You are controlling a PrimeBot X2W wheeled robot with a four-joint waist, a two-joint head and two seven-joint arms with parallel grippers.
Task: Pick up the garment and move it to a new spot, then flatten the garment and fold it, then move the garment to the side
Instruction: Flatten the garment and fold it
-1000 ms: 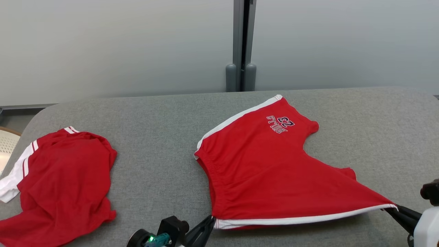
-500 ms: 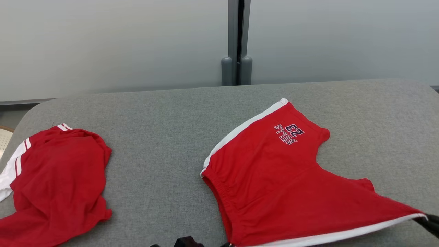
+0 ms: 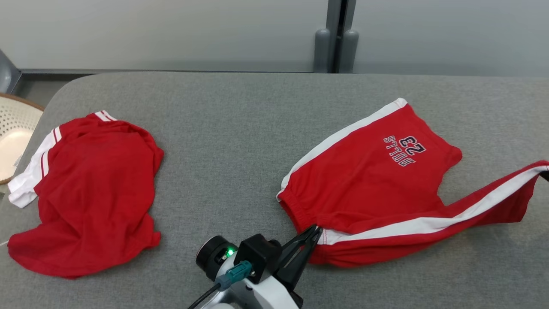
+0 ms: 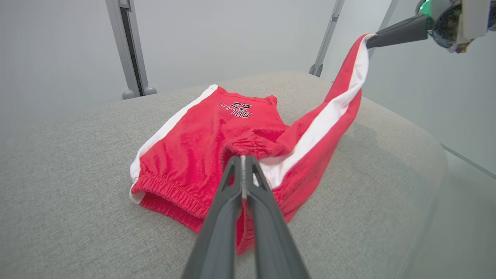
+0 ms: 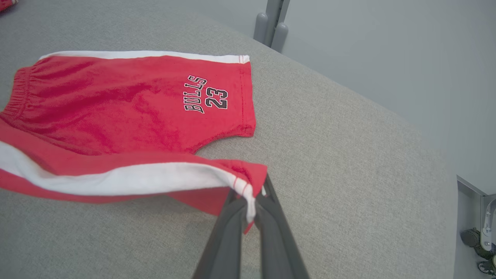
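looks like the fold step. finds red shorts [image 3: 377, 180] mid-right on grey table [image 3: 240, 128], far leg flat with print up, near striped leg lifted and stretched between both pincers. pinches waistband corner with left gripper [image 3: 316, 230], jaws fully closed on cloth, held above the table. pinches hem corner of same leg with right gripper [image 5: 250, 195], also closed tight, raised off the table. next probably needs carrying the held edge over onto the flat leg, keeping tension even, lining up edges before letting go. leaves second red garment [image 3: 90, 193] well apart at left.
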